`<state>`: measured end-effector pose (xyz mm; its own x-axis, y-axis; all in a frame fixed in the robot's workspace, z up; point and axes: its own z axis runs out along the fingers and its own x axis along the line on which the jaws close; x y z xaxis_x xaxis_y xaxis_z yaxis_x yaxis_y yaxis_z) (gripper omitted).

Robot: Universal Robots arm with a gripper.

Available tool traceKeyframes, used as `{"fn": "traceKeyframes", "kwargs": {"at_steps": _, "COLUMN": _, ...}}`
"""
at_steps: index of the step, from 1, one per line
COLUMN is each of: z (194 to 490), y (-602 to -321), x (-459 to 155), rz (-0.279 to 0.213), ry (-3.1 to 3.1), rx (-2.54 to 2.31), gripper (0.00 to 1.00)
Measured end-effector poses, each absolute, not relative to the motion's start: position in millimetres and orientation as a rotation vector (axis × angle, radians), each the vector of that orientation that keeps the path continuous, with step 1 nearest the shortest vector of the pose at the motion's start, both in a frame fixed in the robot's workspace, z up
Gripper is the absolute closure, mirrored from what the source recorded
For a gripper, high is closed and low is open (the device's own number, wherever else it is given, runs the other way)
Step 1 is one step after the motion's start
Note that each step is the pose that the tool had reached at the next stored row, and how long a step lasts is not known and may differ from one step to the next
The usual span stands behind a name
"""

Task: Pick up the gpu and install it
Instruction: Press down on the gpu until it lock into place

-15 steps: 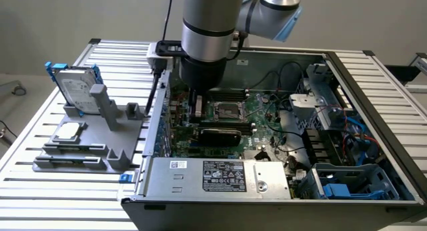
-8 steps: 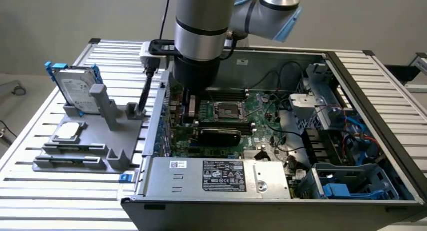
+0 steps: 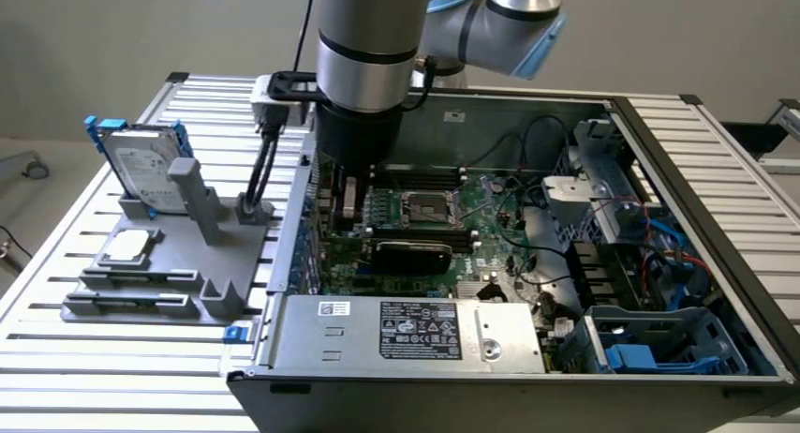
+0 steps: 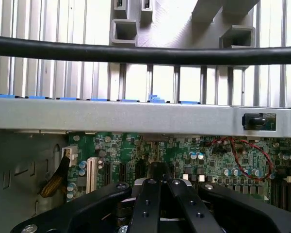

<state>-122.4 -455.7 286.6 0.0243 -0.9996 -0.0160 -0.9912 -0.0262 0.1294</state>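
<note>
Two fingers [image 4: 146, 204] of the gripper [image 4: 159, 180] are drawn in until their tips all but meet, no real gap between them. A small dark shape sits right at the tips; what it is cannot be told, but the gripper is shut on nothing and holds nothing.

Beyond the tips in the wrist view: green motherboard [image 4: 208, 155] with upright slots, capacitors and a loop of red wire. Past that runs the grey wall of the computer case [image 4: 136, 116], and a black cable [image 4: 145, 54] crosses in front of the slatted table.

Exterior view: the gripper [image 3: 354, 203] is lowered into the open computer case [image 3: 650, 133], along the wall on the exterior view's left, with the arm standing nearly upright above it.

- gpu [image 3: 413, 255]: inside the case, black rounded shroud facing the camera, standing against the motherboard [image 3: 494, 194] just below the CPU socket [image 3: 419, 208]. Its near end is just beside the gripper, toward the exterior view's right. Contact between them cannot be made out.
- power supply [image 3: 413, 330]: silver box, near the gpu, at the front edge of the case.
- blue drive cage [image 3: 662, 344]: front corner, exterior view's right.
- Outside the case, exterior view's left: grey fixture [image 3: 187, 264] on the slatted table [image 3: 75, 358], with a hard drive [image 3: 144, 161] on blue rails standing tilted in it.
</note>
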Motion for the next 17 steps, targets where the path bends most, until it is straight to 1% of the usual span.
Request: {"fn": "traceKeyframes", "kwargs": {"at_steps": 17, "z": 293.9, "y": -456.4, "x": -130.9, "rz": -0.146, "ry": -2.120, "rx": 2.172, "gripper": 0.89}}
